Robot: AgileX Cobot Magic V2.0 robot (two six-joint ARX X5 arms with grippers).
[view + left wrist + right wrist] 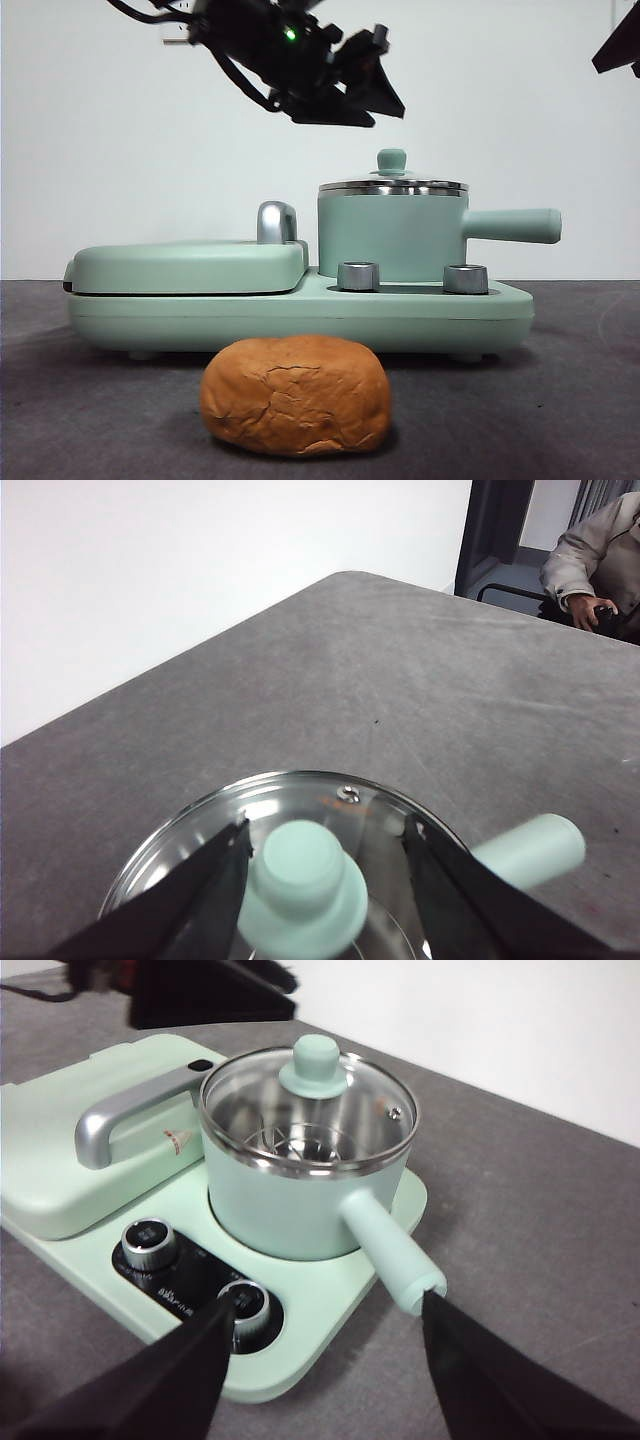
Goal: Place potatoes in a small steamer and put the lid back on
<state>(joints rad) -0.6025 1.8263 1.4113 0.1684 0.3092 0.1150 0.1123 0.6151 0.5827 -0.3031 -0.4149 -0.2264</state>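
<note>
Front view puts the bread roll (296, 394) alone on the grey bench (560, 400) at lower centre, in front of the green cooker base (300, 315), since it cannot go in while the lid (392, 183) sits on the small steamer (390, 238) right of centre. The left gripper (385, 85) hangs at upper centre, above the pot and just left of the lid knob (391, 159); its wrist view shows the jaws spread to either side of that knob without touching it, apparently lined up to lift the lid first. The right gripper (325, 1360) waits at the upper right corner, jaws spread and empty, facing the steamer's side handle (392, 1250).
</note>
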